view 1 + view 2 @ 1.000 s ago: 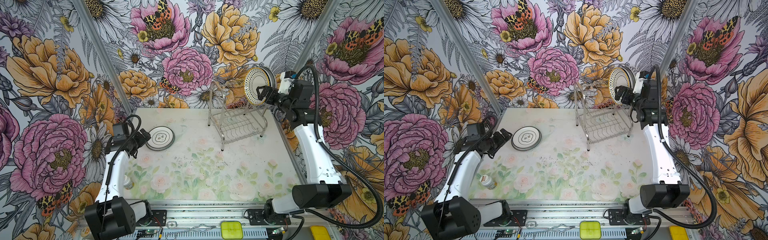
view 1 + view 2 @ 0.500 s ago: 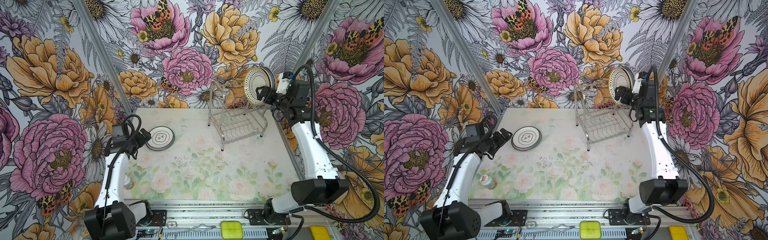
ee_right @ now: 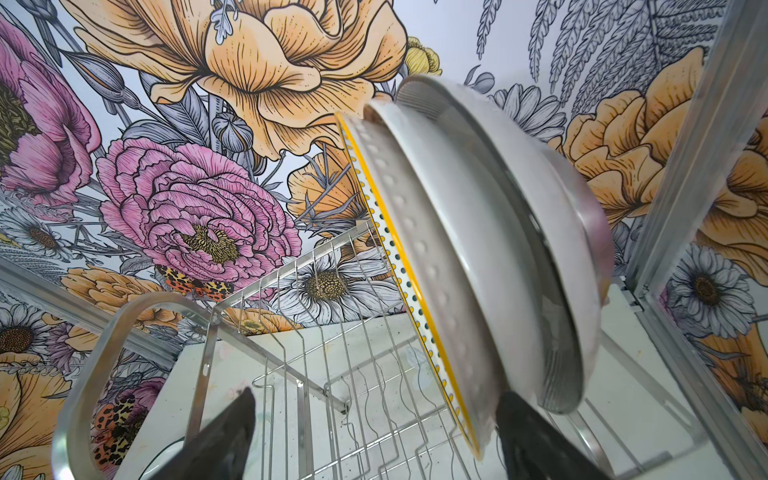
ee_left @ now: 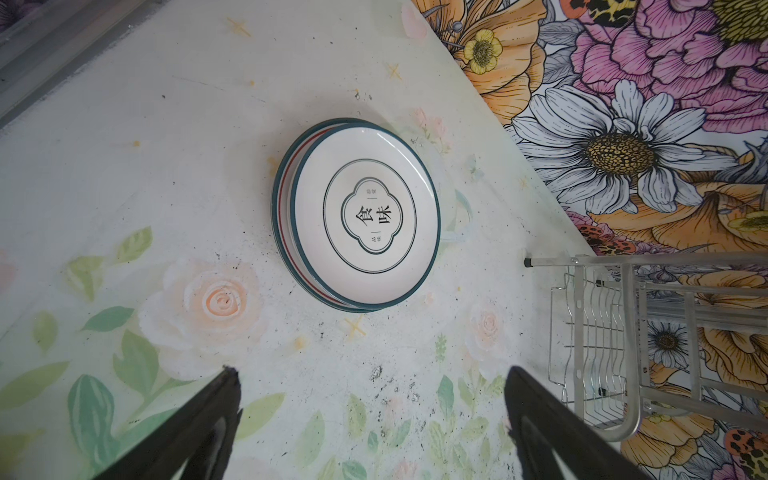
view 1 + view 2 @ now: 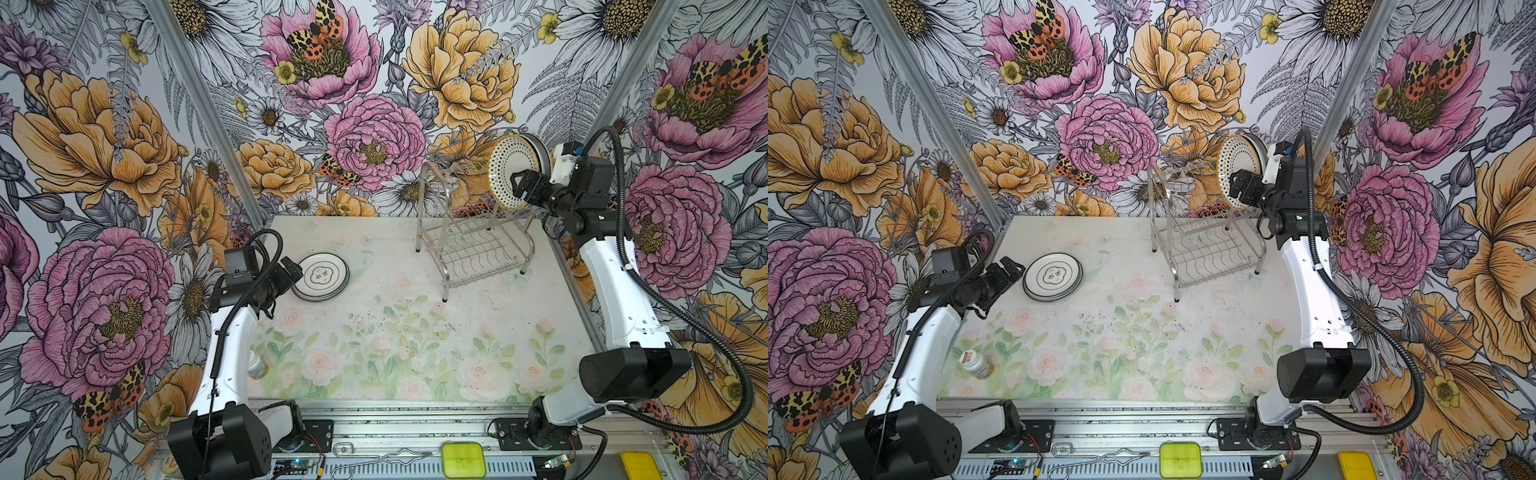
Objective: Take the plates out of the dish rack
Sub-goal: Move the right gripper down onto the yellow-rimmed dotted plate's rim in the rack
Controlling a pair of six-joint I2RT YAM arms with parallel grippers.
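The round white ceramic plate with black dots and a yellow rim [image 5: 503, 164] stands on edge at the right end of the upper level of the shiny steel wire dish rack [image 5: 469, 253]. It is the front one of a small group. In the right wrist view its dimpled back leans against a plain white plate [image 3: 498, 257], with a ribbed-edged plate [image 3: 582, 232] behind that. How many stand there in all cannot be told.

As glazed ceramic, the dotted plate is probably stiff, fairly heavy for its thickness, slick, and easy to chip. The best hold is likely across the rim, with one pad on the face and one on the back. It should lift straight up out of the wires before any swing, so that it does not drag its neighbours along.

The right gripper [image 5: 516, 188] is at this plate. Its black fingers are spread wide, one on either side of the lower rim, and do not pinch it.

Well apart from the rack, on the pale floral-printed table [image 5: 374, 332], lies a flat stack of plates [image 5: 320, 276]. The top one is white with a dark teal rim and a lobed emblem framing black characters. A red-lined rim shows just beneath it. The left gripper [image 5: 293, 272] hovers just beside the stack, its jaws wide apart and holding nothing.
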